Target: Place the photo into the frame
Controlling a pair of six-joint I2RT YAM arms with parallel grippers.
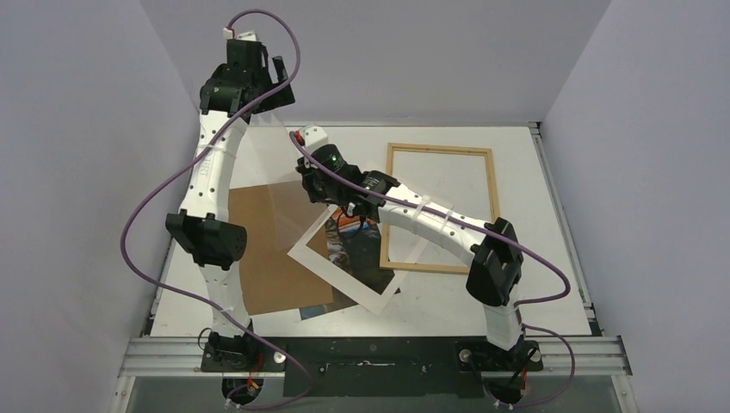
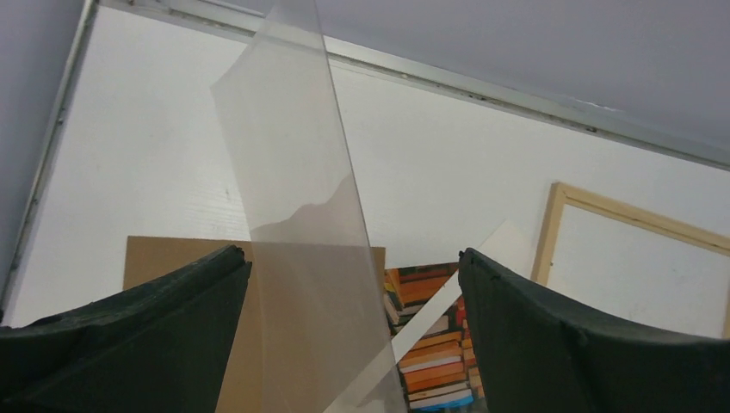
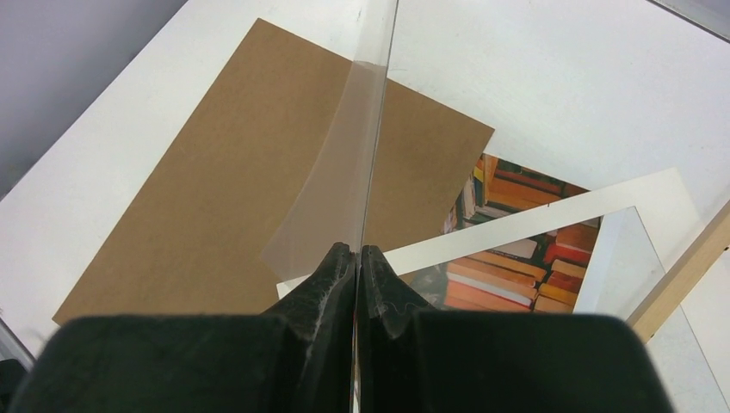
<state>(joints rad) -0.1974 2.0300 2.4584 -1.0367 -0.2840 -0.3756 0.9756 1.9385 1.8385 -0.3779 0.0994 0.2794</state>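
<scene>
now the right gripper (image 3: 357,251) is pinched shut on a clear sheet (image 3: 340,189), the left gripper (image 2: 351,255) is wide open around the sheet's high end, and the photo (image 1: 355,249) lies under a white mat (image 1: 331,280) in the middle of the tabletop (image 1: 534,284), left of the frame (image 1: 439,148).

Right pincer (image 3: 356,252) pinches clear pane (image 3: 327,181) — acrylic, perhaps.

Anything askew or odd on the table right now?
The white mat lies crooked over the photo, not squared to the frame. A clear sheet is held on edge, pinched in the right end effector.
</scene>
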